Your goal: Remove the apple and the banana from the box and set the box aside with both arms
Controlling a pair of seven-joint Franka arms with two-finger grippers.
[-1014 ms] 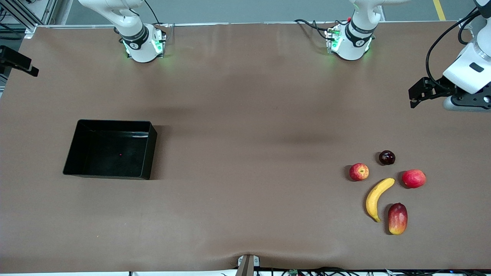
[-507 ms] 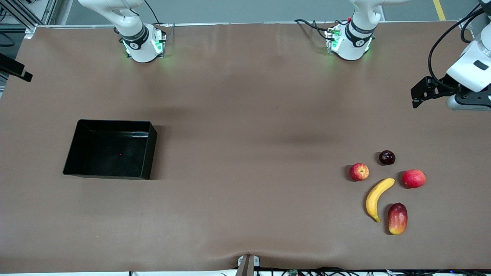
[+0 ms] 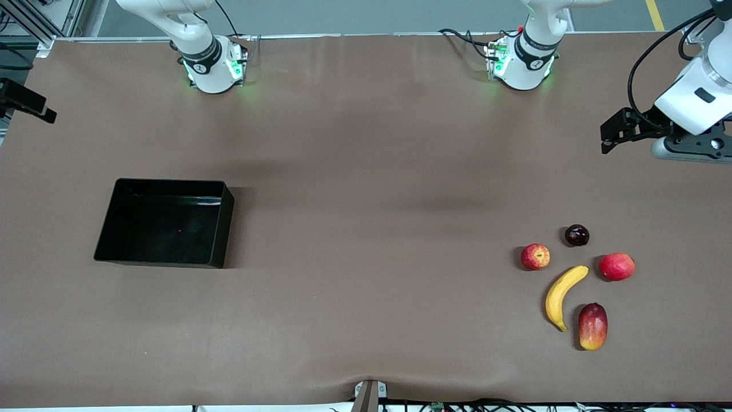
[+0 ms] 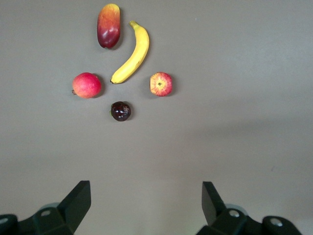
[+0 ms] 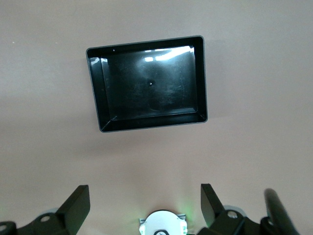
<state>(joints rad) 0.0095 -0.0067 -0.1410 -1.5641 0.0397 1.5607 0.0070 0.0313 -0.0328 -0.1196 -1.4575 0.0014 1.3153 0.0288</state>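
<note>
2 grippers, jaws apart | banana (image 3: 561,296) long axis runs nearer-farther, beside apple (image 3: 535,256)

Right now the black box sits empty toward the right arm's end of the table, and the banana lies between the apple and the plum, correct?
Not quite. The box is empty at that end, but the banana lies between the apple and the mango; the plum sits farther from the front camera than the banana. The front view shows this.

Glossy black plastic box (image 3: 166,222), matt table (image 3: 366,171)
</note>
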